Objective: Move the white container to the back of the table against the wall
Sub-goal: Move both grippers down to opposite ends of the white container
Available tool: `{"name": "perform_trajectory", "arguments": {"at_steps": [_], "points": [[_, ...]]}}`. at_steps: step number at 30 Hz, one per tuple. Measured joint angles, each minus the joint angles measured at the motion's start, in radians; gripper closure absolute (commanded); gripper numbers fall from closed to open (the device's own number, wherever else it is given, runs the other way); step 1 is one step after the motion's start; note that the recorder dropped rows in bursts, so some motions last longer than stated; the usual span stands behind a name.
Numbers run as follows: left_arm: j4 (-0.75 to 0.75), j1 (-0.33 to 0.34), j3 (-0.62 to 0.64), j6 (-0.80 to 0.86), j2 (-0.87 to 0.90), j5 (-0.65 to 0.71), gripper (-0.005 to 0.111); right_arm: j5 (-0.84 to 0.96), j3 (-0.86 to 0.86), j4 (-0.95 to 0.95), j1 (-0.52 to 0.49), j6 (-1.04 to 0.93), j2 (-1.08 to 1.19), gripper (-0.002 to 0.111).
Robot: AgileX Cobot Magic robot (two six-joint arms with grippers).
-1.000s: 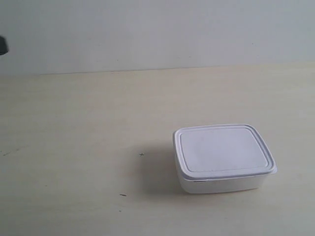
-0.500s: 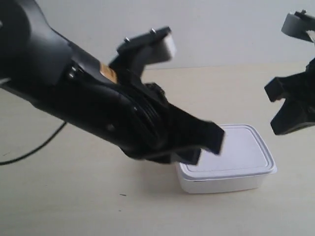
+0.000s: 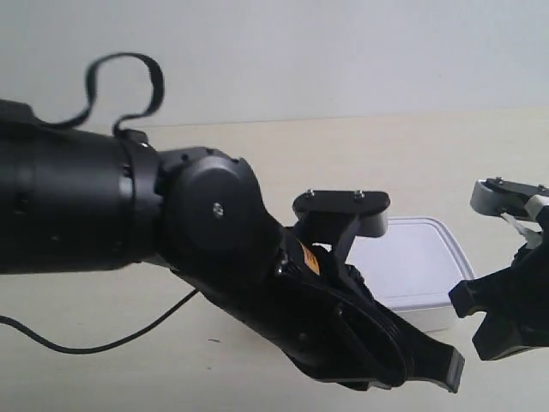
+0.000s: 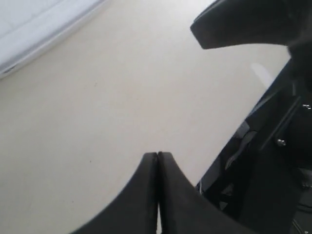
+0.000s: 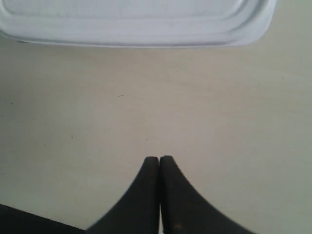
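Note:
The white container (image 3: 418,263) sits on the cream table (image 3: 283,154), well short of the wall (image 3: 343,51), and is largely hidden by the black arm at the exterior view's left (image 3: 257,283). That arm's fingers (image 3: 433,367) reach past the container's near side. The arm at the exterior view's right (image 3: 506,318) hovers by the container's near right corner. In the left wrist view, my left gripper (image 4: 158,156) is shut over bare table, with the container's edge at the upper left. My right gripper (image 5: 159,159) is shut and empty, a short gap from the container's lid rim (image 5: 136,29).
A black cable (image 3: 103,336) trails over the table at the exterior view's left, and a cable loop (image 3: 129,73) rises above the arm. In the left wrist view, the other arm's black structure (image 4: 273,146) stands close beside my left gripper.
Both arms have come into the exterior view. The one at its left has swung lower and forward in front of the container, and the one at its right has dropped. The container has not moved.

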Motion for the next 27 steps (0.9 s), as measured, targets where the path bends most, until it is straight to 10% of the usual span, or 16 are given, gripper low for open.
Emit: {"name": "perform_trajectory", "arguments": {"at_steps": [27], "points": [[-0.002,0.058,0.0,0.0,0.231,-0.235,0.107,-0.237,0.004,0.107,0.0,-0.107,0.257,0.108]]}}
